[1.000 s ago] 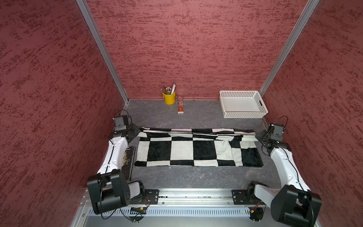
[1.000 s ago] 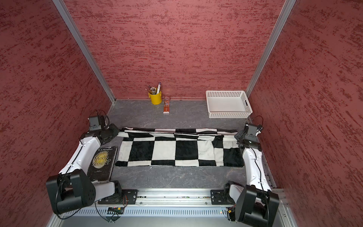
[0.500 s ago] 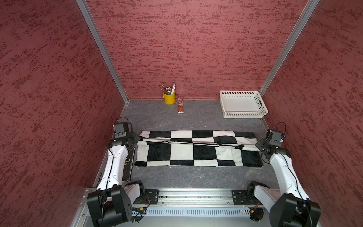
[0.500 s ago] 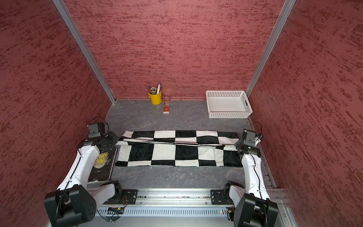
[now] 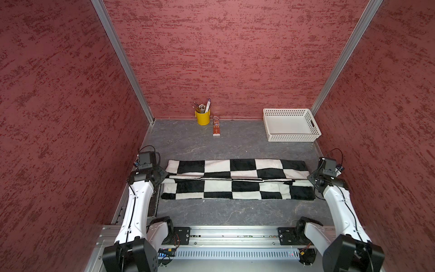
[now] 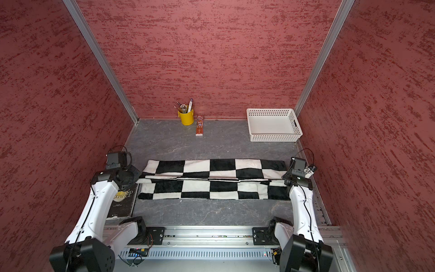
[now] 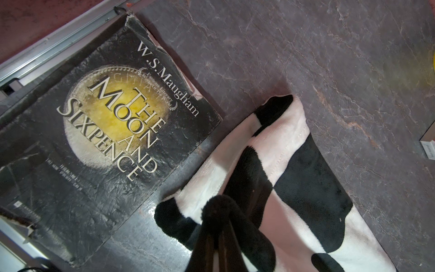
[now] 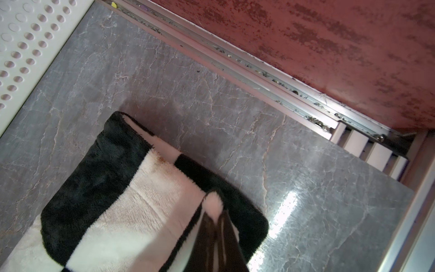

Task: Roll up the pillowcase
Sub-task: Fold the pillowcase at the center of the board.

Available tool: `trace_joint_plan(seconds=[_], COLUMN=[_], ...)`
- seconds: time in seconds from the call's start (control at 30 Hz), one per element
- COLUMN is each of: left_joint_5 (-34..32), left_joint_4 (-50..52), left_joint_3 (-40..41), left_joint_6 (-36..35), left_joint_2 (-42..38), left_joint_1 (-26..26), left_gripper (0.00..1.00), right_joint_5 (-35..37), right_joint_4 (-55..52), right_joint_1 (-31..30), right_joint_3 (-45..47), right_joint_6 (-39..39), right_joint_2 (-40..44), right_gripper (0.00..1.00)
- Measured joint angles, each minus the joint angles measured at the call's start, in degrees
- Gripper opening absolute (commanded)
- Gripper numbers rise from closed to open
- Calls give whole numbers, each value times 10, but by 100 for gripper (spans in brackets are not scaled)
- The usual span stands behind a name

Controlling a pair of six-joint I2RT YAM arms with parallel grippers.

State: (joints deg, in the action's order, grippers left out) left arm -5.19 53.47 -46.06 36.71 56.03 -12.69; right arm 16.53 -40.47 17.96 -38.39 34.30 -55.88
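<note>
Lying folded lengthwise across the near part of the surface [image 5: 235, 146], the pillowcase [image 5: 242, 188] is pinched at both ends: your left end effector [image 7: 220, 237] grips a black corner just beside the book [image 7: 106, 141], and your right end effector [image 8: 215, 223] grips the opposite end. You see the white basket [image 5: 292, 139] well apart, at the back.
</note>
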Motion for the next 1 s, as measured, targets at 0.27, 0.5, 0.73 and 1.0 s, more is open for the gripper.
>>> trace_joint_plan(seconds=[0.27,0.5,0.73,1.0], left_joint_5=[-5,2,2,-10], left_joint_4=[2,-34,-56,-69], left_joint_3=[31,83,112,104], left_joint_6=[16,25,34,35], left_joint_2=[-7,1,-15,-83], left_joint_1=[5,5,13,31], left_gripper=[0,1,69,75], right_joint_5=[7,7,7,4], right_joint_4=[3,4,3,-19], right_joint_1=[0,1,2,3], right_joint_3=[17,44,53,52], right_joint_6=[5,21,37,53], right_joint_2=[-5,-5,0,54], right_gripper=[0,0,20,69])
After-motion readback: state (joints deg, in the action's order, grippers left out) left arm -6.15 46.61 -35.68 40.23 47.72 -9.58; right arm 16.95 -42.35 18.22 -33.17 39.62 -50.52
